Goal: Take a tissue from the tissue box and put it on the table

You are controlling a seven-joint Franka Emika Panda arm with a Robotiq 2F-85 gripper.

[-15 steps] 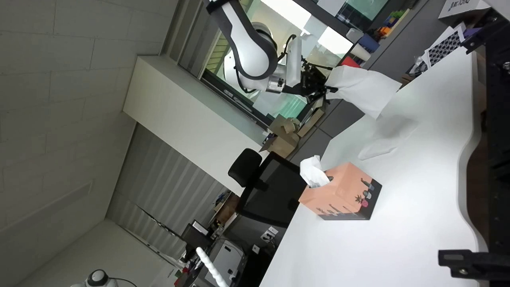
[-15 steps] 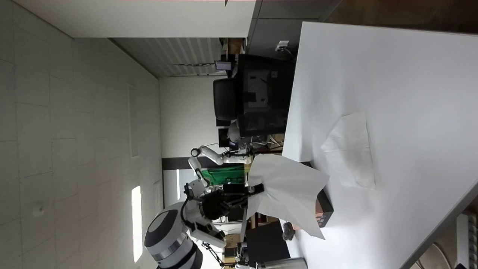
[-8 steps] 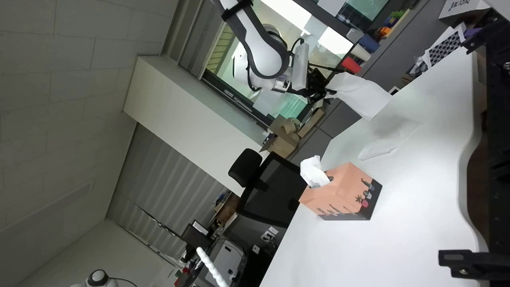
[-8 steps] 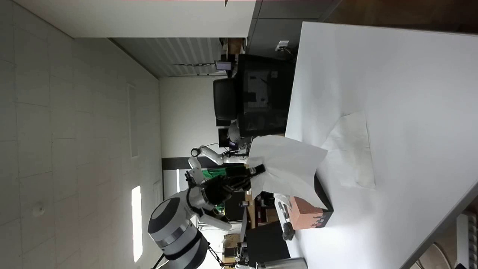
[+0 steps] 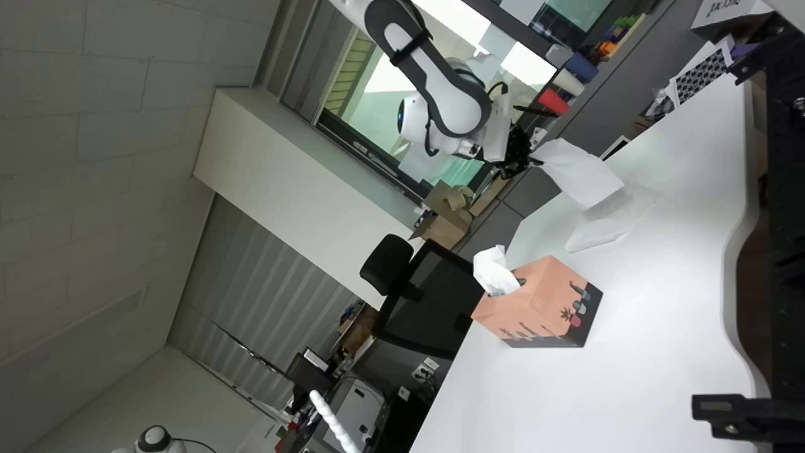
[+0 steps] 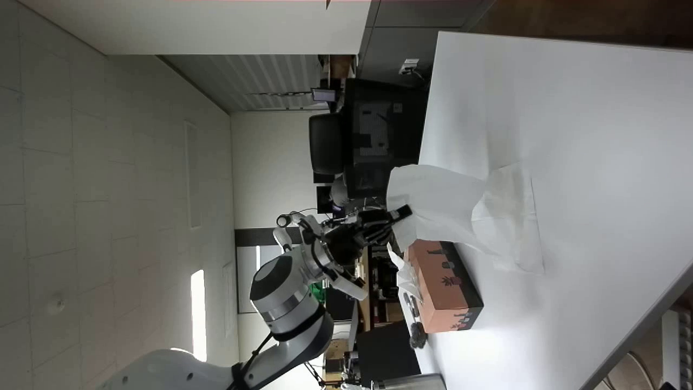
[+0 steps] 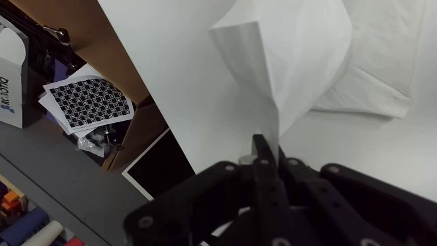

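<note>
Salmon rectangular cardboard tissue box (image 5: 538, 305) shows only in both exterior views; black two-finger gripper (image 7: 271, 152), jaws narrow, pinching thin white paper tissue (image 7: 307, 44), creased, flared.

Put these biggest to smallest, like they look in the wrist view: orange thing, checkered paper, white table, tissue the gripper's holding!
Largest to smallest:
White table
Tissue held by the gripper
Checkered paper
Orange thing

The tissue (image 7: 307, 51) looks papery, the table (image 6: 595, 162) smooth.
</note>
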